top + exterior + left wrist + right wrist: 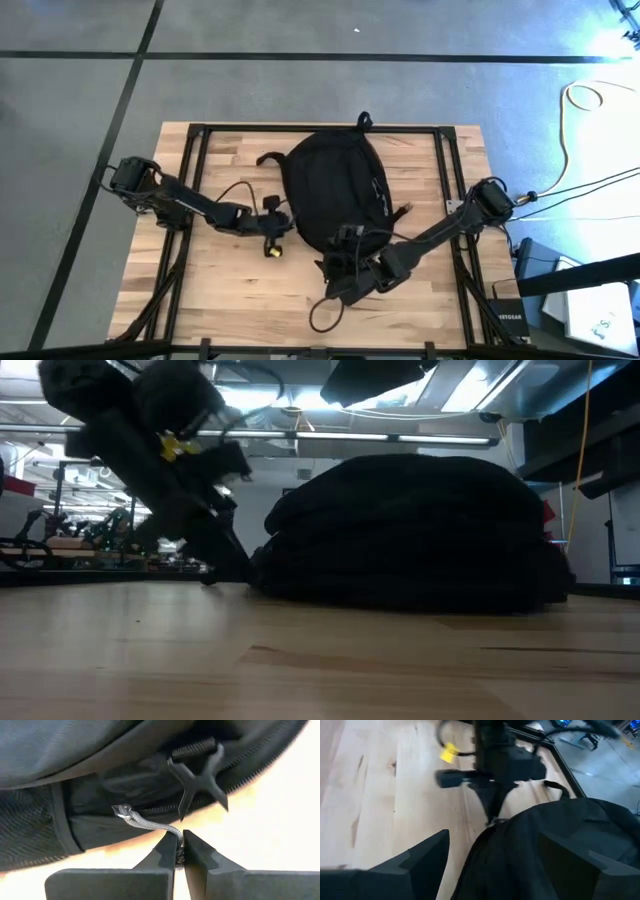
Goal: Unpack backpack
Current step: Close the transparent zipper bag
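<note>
A black backpack [335, 190] is laid flat near the middle of a wooden table [230, 290]. At its left edge, the left gripper [180, 854] is clenched on a grey cord zipper pull [145, 823] attached to the bag's zipper. The right gripper [490, 855] is positioned over the bag's near end, its fingers [427, 852] spread wide on either side of the fabric, with nothing seen to be grasped.

Light wooden table [230, 280] (black-framed), black backpack [335, 190] lying flat near its middle
</note>
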`<move>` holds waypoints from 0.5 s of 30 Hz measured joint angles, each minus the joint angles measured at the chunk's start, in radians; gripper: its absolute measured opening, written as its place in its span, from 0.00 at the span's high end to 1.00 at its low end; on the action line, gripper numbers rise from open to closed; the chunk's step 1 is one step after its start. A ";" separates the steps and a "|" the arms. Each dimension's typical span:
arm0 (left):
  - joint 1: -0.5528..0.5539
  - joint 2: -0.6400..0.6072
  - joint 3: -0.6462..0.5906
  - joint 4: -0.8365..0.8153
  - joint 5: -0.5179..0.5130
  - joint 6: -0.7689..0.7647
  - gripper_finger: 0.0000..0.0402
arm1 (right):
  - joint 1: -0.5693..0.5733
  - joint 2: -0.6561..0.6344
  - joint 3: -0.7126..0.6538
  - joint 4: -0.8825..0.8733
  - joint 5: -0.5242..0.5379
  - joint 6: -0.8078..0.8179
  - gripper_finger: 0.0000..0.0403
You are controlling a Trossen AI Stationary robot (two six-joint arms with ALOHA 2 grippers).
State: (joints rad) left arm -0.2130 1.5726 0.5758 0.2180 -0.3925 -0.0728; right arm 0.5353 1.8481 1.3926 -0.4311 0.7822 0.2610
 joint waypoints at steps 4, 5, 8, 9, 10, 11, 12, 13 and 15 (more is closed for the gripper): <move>-0.063 -0.023 0.000 0.009 -0.052 -0.022 1.00 | -0.029 0.000 0.001 0.035 0.004 -0.003 0.30; -0.075 -0.025 0.000 0.009 -0.068 -0.028 1.00 | -0.043 0.001 0.009 0.036 0.003 -0.003 0.31; -0.096 -0.025 0.000 0.009 -0.094 -0.037 1.00 | -0.104 0.002 0.040 0.042 -0.043 0.000 0.30; -0.100 -0.025 0.000 0.010 -0.098 -0.045 1.00 | -0.130 0.002 0.047 0.043 -0.084 0.001 0.30; -0.101 -0.025 0.000 0.009 -0.102 -0.052 1.00 | -0.157 0.002 0.050 0.043 -0.134 0.004 0.30; -0.102 -0.026 0.000 0.009 -0.104 -0.057 1.00 | -0.184 0.002 0.052 0.039 -0.183 0.005 0.30; -0.104 -0.026 0.000 0.010 -0.106 -0.061 1.00 | -0.211 0.002 0.052 0.038 -0.225 0.005 0.30; -0.105 -0.026 0.000 0.010 -0.108 -0.064 1.00 | -0.239 0.002 0.052 0.038 -0.263 0.011 0.30; -0.109 -0.026 0.000 0.010 -0.117 -0.076 1.00 | -0.294 0.004 0.054 0.039 -0.348 0.068 0.30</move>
State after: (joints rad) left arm -0.3215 1.5467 0.5762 0.2278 -0.5095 -0.1488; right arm 0.2413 1.8523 1.4462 -0.3925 0.4341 0.3294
